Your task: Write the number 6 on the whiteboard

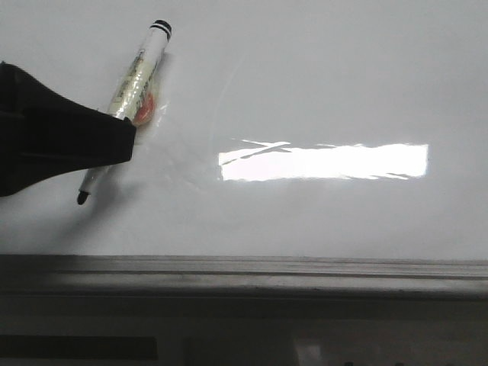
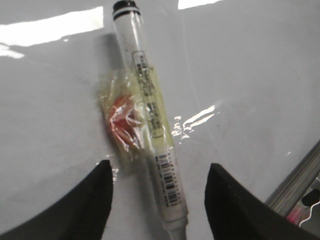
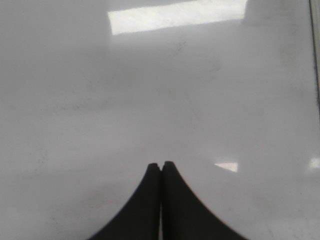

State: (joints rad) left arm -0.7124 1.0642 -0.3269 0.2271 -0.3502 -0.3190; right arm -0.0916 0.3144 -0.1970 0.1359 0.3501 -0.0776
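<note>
At the lower edge of the front view runs the grey frame [image 1: 244, 271] of the glossy whiteboard [image 1: 320, 84], bare of any stroke. At upper left the left tool [image 2: 157, 200], jaws spread, straddles a smooth plastic marker [image 1: 126, 103] wrapped in crinkled tape; whether it grips I cannot tell. The marker slants, tip toward lower left, near the board. The right tool [image 3: 161, 167] is closed on nothing.

Glossy whiteboard [image 1: 320, 69], blank, bright glare
</note>
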